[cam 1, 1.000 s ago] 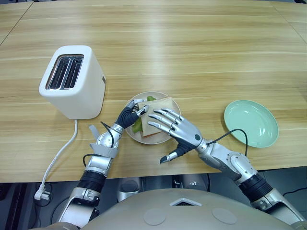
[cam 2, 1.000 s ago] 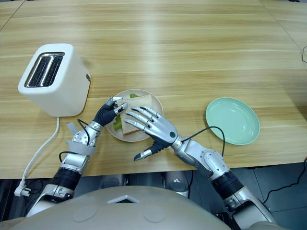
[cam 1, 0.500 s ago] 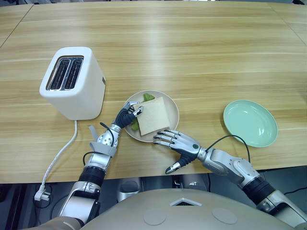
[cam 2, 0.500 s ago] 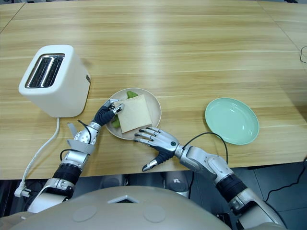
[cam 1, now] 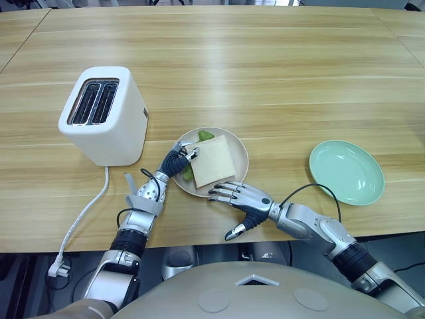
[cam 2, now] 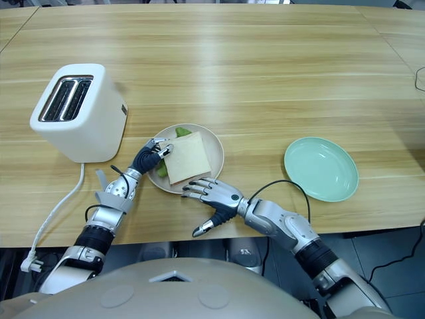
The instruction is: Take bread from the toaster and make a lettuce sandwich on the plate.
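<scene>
So the right hand (cam 1: 244, 201) is hanging low, palm down, right at the near edge of the plate (cam 1: 243, 154), with its forearm coming in from the lower right. Its fingers (cam 1: 226, 193) are spread and loose, pointing left and away. The tips are about at the plate's near rim and the thumb sticks back toward the table's near edge. It's released, nothing in it.

The left hand (cam 1: 174, 161) is tucked up against the plate's left side. Its forearm runs up from the near edge of the table (cam 1: 265, 66), leaning a bit to the right. The hand meets the left corner of the bread (cam 1: 214, 161), right where the lettuce (cam 1: 188, 174) sticks out, but honestly I can't tell whether it's got hold of anything.

Writing-wise, there's a tiny dark mark (cam 1: 143, 109) on the side of the toaster (cam 1: 109, 136), too small to read.

Containers: the plate sits between the two hands. It holds a square bread slice lying flat, just beyond the right hand's fingertips. Lettuce peeks out from under the slice on the left hand's side and again at the far edge. Can't tell if there's a second slice underneath.

The toaster stands upright beyond the left hand and off to its left, and the two slots (cam 1: 93, 102) on top look dark. Its cord (cam 1: 83, 212) trails toward the near table edge, on the outer side of the left arm. A green dish (cam 1: 346, 171) sits on the table well off to the right of the right hand.
</scene>
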Action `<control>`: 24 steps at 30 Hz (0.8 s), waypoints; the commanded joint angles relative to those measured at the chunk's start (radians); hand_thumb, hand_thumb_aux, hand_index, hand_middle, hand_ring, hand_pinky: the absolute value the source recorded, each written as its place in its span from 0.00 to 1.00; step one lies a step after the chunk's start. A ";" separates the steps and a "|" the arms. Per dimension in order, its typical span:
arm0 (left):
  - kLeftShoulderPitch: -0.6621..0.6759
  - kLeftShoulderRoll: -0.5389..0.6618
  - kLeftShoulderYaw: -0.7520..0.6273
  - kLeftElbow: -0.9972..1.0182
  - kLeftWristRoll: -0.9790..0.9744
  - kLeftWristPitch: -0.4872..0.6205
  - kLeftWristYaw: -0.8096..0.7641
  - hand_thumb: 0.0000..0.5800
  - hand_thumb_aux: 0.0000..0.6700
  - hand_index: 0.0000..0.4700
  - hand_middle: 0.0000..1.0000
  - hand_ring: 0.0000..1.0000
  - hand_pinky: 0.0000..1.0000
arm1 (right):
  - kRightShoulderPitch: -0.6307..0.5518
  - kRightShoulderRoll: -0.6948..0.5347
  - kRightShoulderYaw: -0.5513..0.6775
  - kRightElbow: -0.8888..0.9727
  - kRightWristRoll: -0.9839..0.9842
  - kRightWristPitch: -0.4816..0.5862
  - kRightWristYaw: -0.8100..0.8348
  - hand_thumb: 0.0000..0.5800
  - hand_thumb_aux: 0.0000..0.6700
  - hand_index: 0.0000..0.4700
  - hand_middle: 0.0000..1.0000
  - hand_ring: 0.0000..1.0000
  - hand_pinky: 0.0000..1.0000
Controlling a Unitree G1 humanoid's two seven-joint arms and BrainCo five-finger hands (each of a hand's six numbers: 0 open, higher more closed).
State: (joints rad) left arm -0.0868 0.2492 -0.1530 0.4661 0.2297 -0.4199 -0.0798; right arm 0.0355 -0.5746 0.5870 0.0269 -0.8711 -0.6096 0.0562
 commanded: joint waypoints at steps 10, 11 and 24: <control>-0.001 -0.001 0.001 0.052 0.010 0.041 0.003 1.00 1.00 0.98 1.00 1.00 1.00 | -0.057 0.015 -0.097 -0.053 0.057 -0.014 0.001 0.00 0.00 0.00 0.00 0.00 0.00; 0.000 -0.001 0.000 0.050 0.009 0.041 0.001 1.00 1.00 0.98 1.00 1.00 1.00 | -0.075 0.028 -0.081 -0.004 0.022 -0.009 -0.018 0.00 0.00 0.00 0.00 0.00 0.00; 0.005 0.002 0.008 0.019 0.007 0.054 -0.012 1.00 1.00 0.98 1.00 1.00 1.00 | -0.190 0.109 0.082 0.368 -0.116 -0.034 -0.151 0.00 0.00 0.00 0.00 0.00 0.00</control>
State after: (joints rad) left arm -0.0930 0.2508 -0.1317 0.4795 0.2295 -0.3795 -0.0776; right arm -0.1752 -0.4606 0.6106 0.3133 -0.9420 -0.6570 -0.1343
